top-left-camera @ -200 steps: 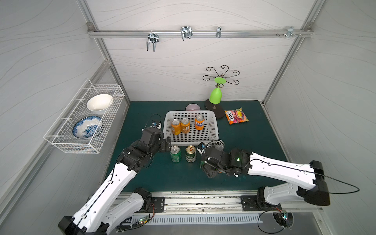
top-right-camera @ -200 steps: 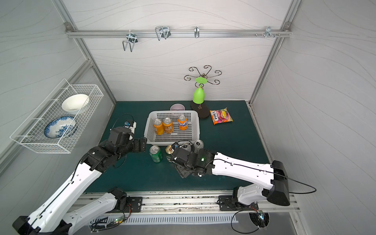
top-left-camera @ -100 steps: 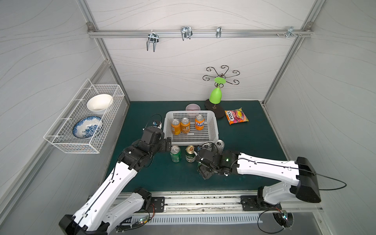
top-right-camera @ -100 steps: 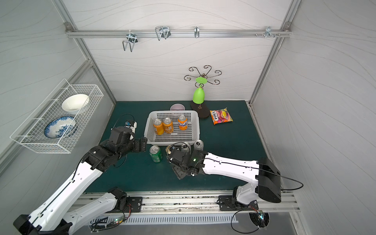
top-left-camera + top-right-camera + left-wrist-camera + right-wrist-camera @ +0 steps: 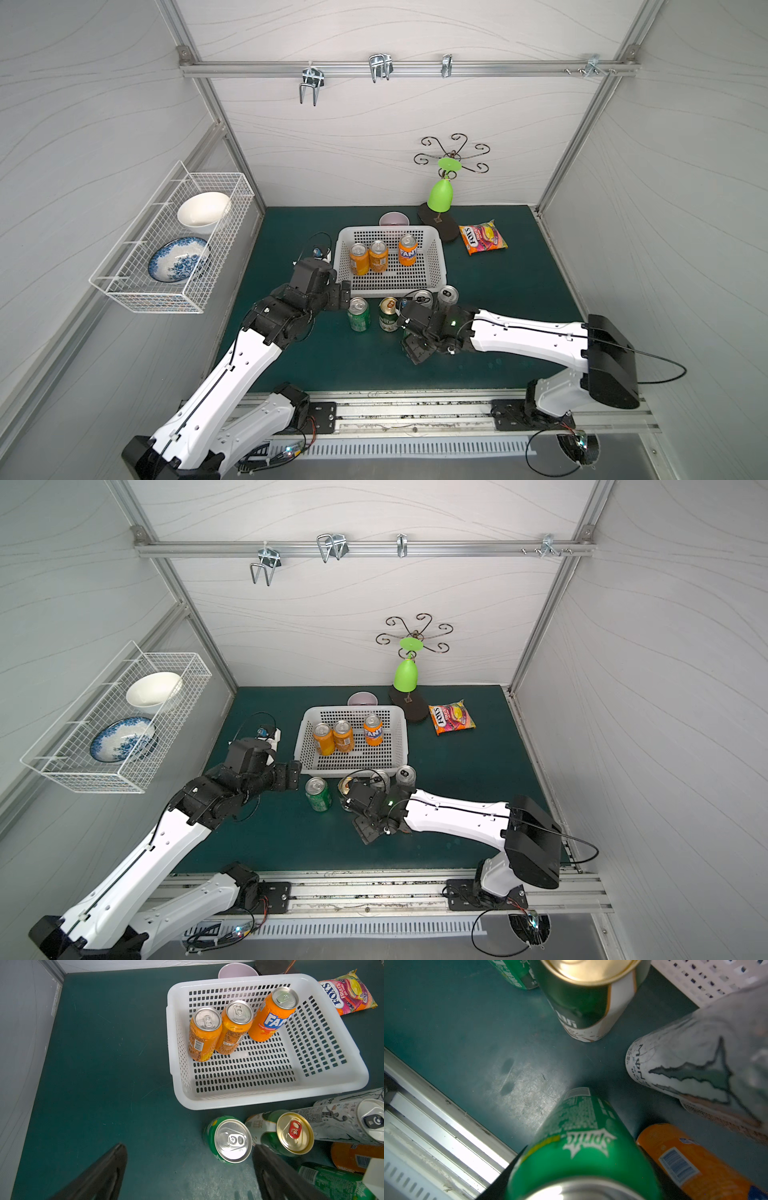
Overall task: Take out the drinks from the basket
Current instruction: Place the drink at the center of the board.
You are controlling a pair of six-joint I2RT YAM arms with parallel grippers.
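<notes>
Three orange cans point(image 5: 378, 257) stand at the far left of the basket point(image 5: 270, 1098). On the mat point(image 5: 498, 316) just near of its near rim stand a green can point(image 5: 358, 314), a gold-topped can point(image 5: 389, 314), two silver cans point(image 5: 448, 296) and another orange can point(image 5: 691, 1159). The right gripper point(image 5: 582, 1149), among them, is clenched on a Sprite can point(image 5: 579, 1122), while the left gripper point(image 5: 189, 1146) hangs released, jaws wide, off the basket's near-left corner beside the green can.

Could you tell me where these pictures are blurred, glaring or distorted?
Right wrist view: the Sprite can nearest the lens is soft, the gold-topped can is blurred, and the metal rail glares white. Left wrist view: the orange cans are sharp, though the wide lens bows the basket. Both top views: evenly lit, no hard shadows.
</notes>
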